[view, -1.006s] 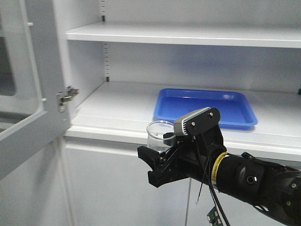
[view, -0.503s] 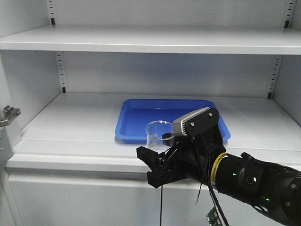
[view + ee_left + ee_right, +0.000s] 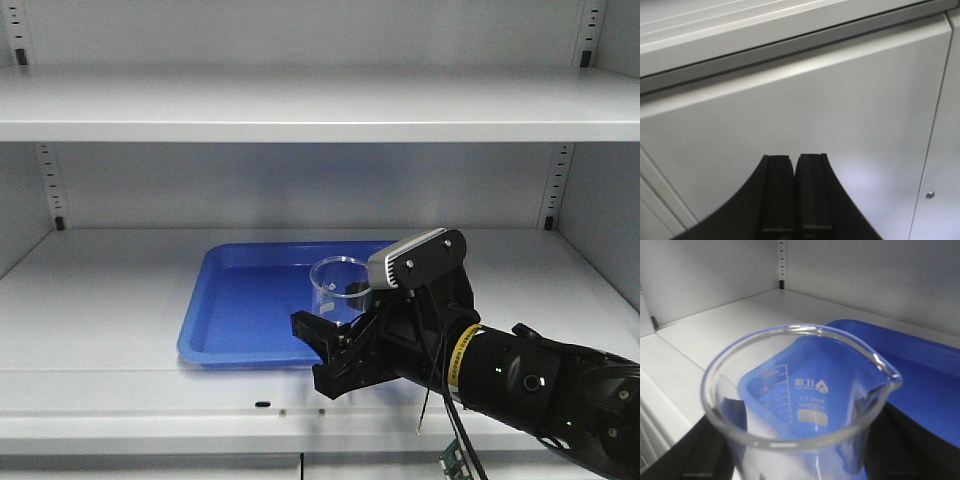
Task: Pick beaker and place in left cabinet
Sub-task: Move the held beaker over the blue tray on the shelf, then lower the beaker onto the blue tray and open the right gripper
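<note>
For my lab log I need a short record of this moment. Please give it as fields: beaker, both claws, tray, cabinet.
beaker: clear glass, upright, empty, marked 100ml
right claw: shut on beaker, in front of the shelf
left claw: shut, empty, facing a lower panel
blue tray: empty, on the shelf
left cabinet: beaker not yet set down inside
</note>
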Controlling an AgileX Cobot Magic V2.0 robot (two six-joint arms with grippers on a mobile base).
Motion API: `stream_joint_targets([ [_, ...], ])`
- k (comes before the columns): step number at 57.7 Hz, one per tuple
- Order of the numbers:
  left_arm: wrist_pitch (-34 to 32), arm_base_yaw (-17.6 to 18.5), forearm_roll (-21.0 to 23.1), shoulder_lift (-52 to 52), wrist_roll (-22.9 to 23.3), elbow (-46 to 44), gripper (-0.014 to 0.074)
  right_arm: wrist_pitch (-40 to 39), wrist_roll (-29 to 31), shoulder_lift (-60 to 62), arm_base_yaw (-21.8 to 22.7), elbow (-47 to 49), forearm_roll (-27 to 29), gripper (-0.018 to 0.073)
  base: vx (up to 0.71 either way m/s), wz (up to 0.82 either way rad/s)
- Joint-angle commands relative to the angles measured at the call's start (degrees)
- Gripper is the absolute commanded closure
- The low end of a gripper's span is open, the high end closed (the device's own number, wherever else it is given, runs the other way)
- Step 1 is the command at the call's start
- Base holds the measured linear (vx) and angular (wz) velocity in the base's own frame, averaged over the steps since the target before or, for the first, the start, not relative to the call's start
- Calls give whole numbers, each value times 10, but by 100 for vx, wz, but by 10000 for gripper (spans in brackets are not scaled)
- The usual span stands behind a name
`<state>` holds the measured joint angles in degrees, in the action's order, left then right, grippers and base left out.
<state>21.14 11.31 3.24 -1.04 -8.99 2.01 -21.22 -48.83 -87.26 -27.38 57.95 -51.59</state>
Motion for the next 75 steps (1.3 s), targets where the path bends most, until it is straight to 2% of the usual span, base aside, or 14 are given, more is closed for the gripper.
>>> stream_joint_targets([
  [1, -47, 3, 3, -5, 1, -11, 603, -35, 2, 22, 0, 16, 13, 362, 18, -11],
  [31, -47, 3, 3, -5, 1, -11, 603, -35, 2, 22, 0, 16, 13, 362, 11, -6],
  [47, -47, 3, 3, -5, 1, -11, 603, -14, 47, -13, 1, 22, 33, 362, 2, -2],
  [56, -47, 3, 3, -5, 1, -11, 603, -20, 56, -66, 1, 66, 59, 362, 0, 0],
  [75, -47, 3, 3, -5, 1, -11, 603, -14, 68, -189, 1, 199, 59, 354, 0, 0],
])
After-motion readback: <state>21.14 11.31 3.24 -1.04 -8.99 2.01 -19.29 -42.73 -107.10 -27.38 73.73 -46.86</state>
